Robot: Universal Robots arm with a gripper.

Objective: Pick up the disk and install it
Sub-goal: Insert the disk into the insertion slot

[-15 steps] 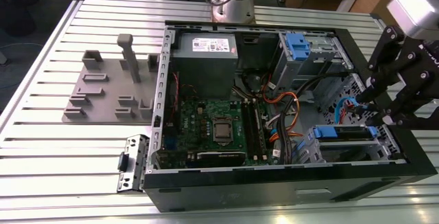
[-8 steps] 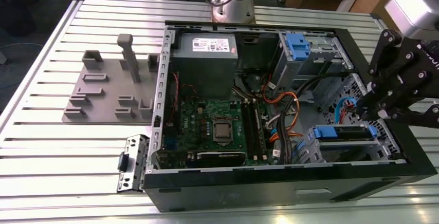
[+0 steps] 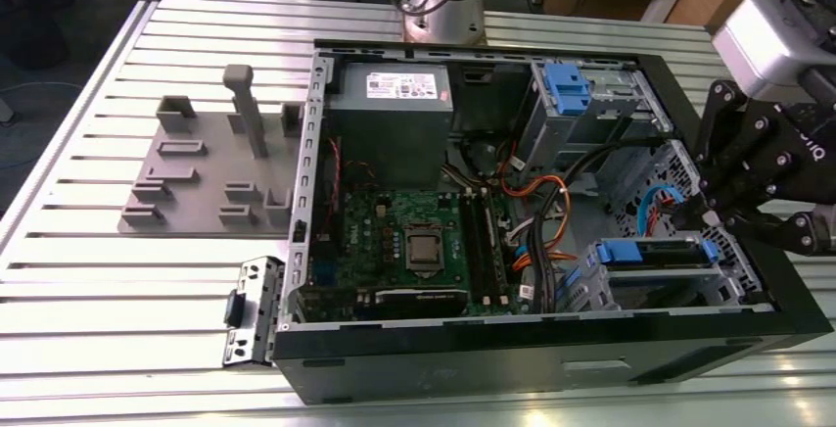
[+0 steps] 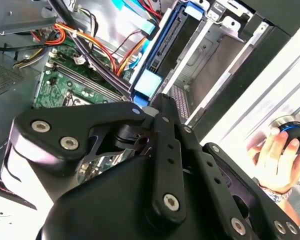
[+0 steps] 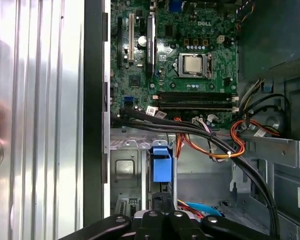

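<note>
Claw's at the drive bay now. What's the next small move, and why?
Probably ease the claw slightly toward the disk, straight along its blue frame. The disk stands on edge in the drive cage, its blue end facing the claw close by, and black cables cross just beyond it, so a short straight approach seems safest.
</note>
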